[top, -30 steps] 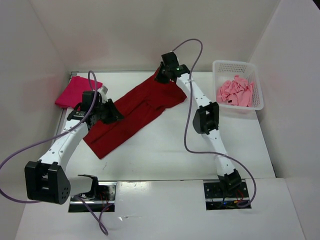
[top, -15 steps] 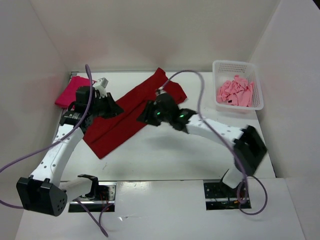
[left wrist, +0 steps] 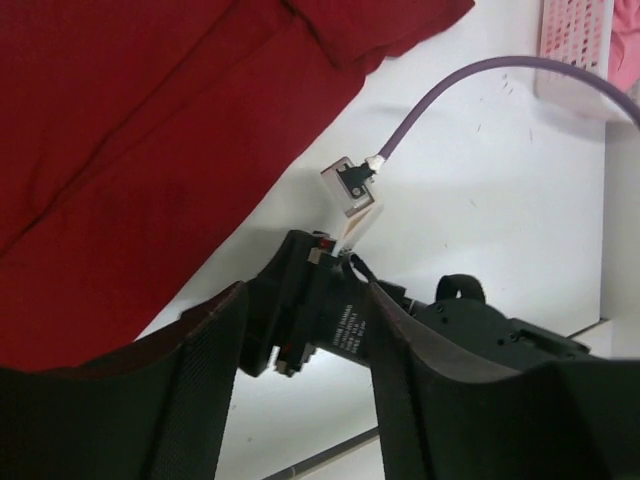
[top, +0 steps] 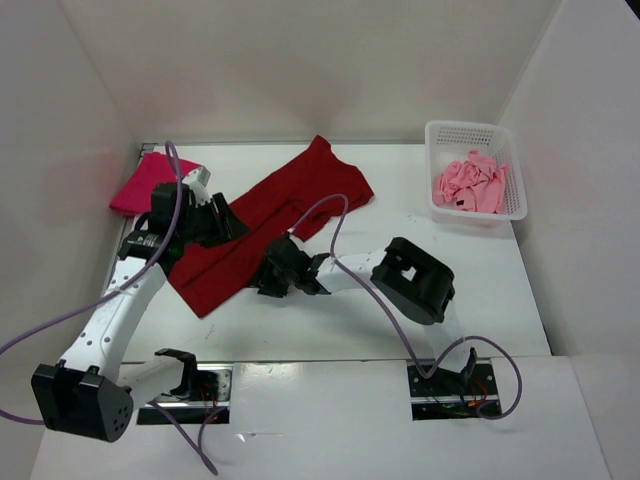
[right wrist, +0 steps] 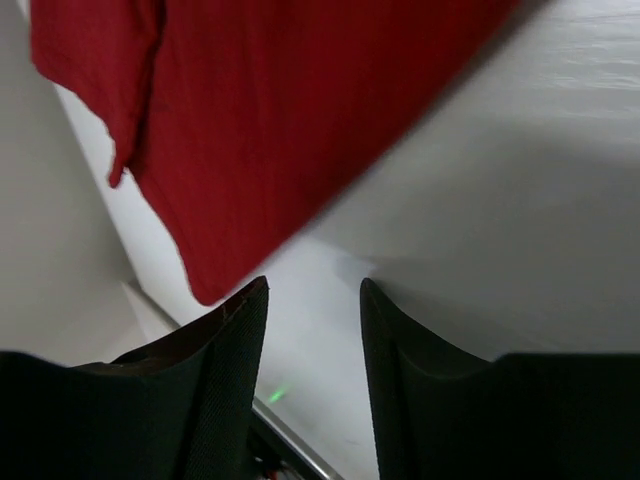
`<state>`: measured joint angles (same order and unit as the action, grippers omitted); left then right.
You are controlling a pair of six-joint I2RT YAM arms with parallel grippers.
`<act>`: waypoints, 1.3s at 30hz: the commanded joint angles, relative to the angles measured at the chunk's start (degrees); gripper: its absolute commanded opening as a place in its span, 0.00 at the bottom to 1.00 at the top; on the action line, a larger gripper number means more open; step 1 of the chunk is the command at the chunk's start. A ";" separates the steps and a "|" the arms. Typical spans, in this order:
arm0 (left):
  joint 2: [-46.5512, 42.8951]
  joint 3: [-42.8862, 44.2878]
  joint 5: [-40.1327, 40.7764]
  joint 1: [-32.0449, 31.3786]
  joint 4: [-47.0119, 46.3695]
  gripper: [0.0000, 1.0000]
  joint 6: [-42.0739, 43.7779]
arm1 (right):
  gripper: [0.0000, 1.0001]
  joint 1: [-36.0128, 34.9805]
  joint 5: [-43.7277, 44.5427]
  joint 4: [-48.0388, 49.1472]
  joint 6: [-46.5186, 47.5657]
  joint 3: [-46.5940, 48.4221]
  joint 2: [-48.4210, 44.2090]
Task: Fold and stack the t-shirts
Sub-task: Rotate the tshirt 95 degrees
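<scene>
The darker red t-shirt [top: 270,215] lies spread in a long diagonal across the table, and also shows in the left wrist view [left wrist: 150,120] and the right wrist view [right wrist: 300,110]. The crimson-magenta t-shirt [top: 145,182] lies folded at the far left. The light pink t-shirt [top: 472,184] is crumpled in the basket. My left gripper [top: 226,224] is open and empty over the red shirt's left part [left wrist: 305,335]. My right gripper [top: 270,278] is open and empty, low beside the red shirt's near edge [right wrist: 313,305].
The white perforated basket [top: 505,135] stands at the far right. White walls close in the table on the left, back and right. The right arm's elbow [top: 415,278] and purple cable [top: 335,205] stretch across mid-table. The right gripper shows between my left fingers [left wrist: 320,310].
My right arm swung from the shirt's far end back and left to its near edge. The shirt's far end now lies flat. My left gripper shifted slightly.
</scene>
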<state>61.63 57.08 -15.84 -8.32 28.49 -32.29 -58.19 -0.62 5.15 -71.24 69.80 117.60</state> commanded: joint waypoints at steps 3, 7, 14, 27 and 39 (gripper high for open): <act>0.77 0.66 1.86 0.67 -2.83 0.59 -2.77 | 0.50 -0.34 1.25 4.09 -5.75 6.48 7.70; 3.14 4.17 1.86 0.67 -2.83 0.60 -1.37 | 0.39 -0.96 -0.07 2.41 -8.20 11.66 12.38; 4.29 2.87 -0.34 0.67 -4.49 0.60 -1.37 | 0.01 -0.96 1.93 -3.21 -3.75 11.34 8.54; 20.35 8.38 0.10 -0.99 -13.02 0.60 -0.84 | 0.03 7.47 -4.03 -12.87 7.16 -25.22 -27.48; 47.41 24.11 8.63 -4.78 -18.30 0.60 1.44 | 0.35 23.65 -8.25 -27.55 13.32 -36.41 -56.08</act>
<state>103.77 76.58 -10.37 -13.30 13.26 -31.79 -36.64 -6.94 -18.02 -61.21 32.77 63.96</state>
